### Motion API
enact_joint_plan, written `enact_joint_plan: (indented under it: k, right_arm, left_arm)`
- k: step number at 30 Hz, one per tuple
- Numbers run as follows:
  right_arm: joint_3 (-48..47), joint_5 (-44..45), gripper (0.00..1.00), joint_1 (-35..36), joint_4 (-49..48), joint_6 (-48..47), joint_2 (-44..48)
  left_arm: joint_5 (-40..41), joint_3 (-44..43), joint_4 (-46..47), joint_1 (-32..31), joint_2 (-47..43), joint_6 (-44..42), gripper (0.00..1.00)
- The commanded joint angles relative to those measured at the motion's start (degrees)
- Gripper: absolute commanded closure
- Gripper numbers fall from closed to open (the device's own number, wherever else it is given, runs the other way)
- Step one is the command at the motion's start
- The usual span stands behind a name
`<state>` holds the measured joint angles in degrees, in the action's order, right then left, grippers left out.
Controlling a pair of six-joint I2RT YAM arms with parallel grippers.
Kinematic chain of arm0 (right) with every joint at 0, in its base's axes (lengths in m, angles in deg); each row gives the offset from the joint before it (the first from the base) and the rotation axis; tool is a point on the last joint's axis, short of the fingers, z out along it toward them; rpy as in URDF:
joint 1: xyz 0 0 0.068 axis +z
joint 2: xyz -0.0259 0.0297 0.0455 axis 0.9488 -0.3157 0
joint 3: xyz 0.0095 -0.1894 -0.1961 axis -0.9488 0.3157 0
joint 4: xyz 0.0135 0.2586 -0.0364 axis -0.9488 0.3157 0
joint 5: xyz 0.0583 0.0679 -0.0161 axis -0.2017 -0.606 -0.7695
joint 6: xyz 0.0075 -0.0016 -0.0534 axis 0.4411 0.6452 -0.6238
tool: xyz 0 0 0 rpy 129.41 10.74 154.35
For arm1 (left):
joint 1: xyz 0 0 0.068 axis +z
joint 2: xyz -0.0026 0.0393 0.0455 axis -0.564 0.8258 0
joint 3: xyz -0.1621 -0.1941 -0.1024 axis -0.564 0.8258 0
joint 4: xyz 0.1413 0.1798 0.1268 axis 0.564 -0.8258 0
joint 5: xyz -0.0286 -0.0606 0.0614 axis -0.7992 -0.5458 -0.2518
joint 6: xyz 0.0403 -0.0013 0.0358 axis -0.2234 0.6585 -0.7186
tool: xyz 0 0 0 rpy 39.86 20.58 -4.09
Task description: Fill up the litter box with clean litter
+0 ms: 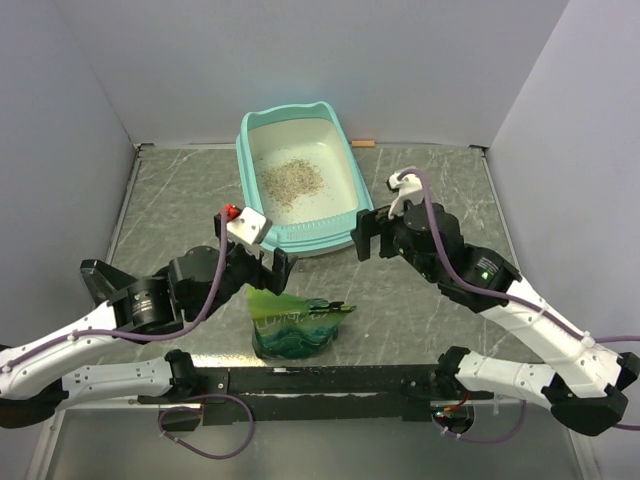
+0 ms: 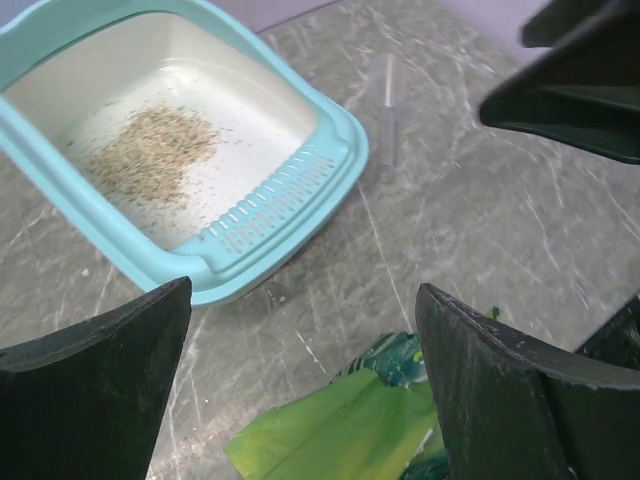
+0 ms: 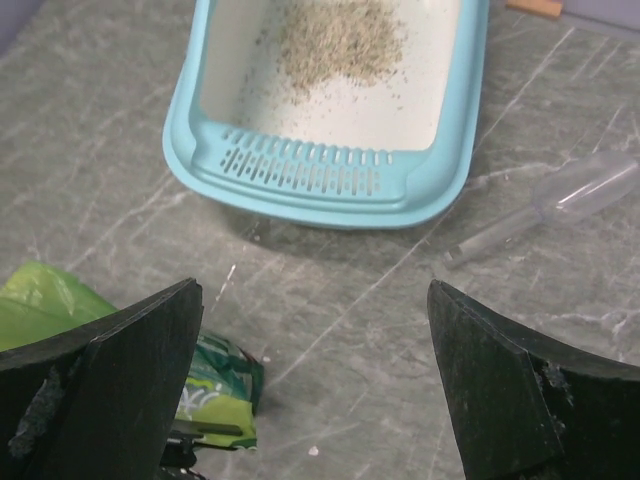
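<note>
Left tool [image 2: 303, 320] spread, turquoise litter box [image 2: 345, 150], sparse clean litter [image 2: 150, 155] inside

One camera looks down from above and behind my bases over the whole grey marbled worktop [image 1: 170, 200]; both wrist cameras, nearer, share the rounded turquoise plastic litter box [image 3: 310, 200].

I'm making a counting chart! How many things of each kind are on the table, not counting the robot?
Litter box: 1
Litter pile: 1
Green bag: 1
Clear scoop: 1
Small brown bit: 1
Total: 5
</note>
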<state>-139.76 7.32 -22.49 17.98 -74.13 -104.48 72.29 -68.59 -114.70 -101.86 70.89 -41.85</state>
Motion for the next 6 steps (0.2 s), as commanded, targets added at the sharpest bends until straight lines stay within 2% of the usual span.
enact_joint_plan:
  k: [1, 2, 6]
  right_arm:
    - [0.8, 1.6, 0.00, -0.4, -3.3, -0.6, 1.9]
    - [0.7, -0.5, 0.00, -0.4, -3.0, -1.4, 1.9]
    - [-1.1, 5.8, 0.00, -0.4, -1.1, 2.5, 0.2]
  left_arm:
    - [7.4, -1.4, 2.0, 0.2, -0.4, 4.4, 0.03]
    - [7.5, -1.5, 1.9, 0.2, -0.4, 4.6, 0.03]
    - [8.8, -1.8, 1.9, 0.2, 0.0, 5.4, 0.03]
